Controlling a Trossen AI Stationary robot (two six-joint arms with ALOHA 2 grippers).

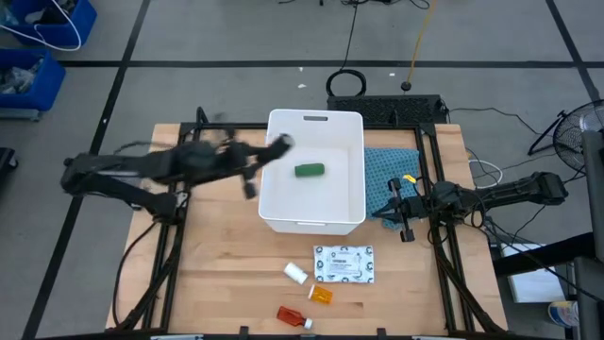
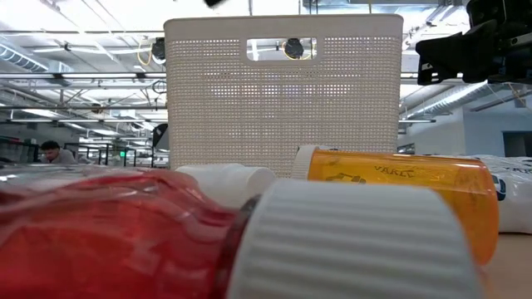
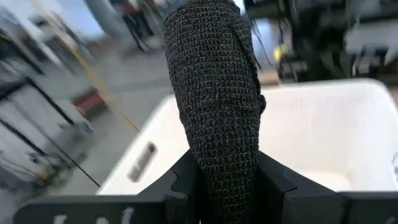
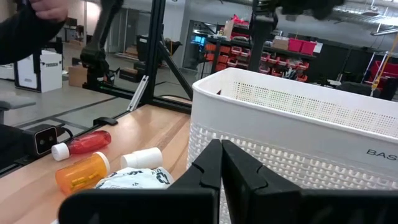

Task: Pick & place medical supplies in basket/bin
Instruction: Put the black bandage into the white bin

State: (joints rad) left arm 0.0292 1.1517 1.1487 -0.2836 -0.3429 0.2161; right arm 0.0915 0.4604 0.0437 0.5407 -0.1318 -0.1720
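Overhead looks down; low view faces tub (image 2: 283, 91).

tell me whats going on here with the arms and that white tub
The left gripper holds a black wrapped roll at the white tub's left rim. A green oblong already lies inside. The right gripper waits shut beside the tub, over a teal cloth. A white packet, white cylinder, orange vial and red bottle remain on the table.
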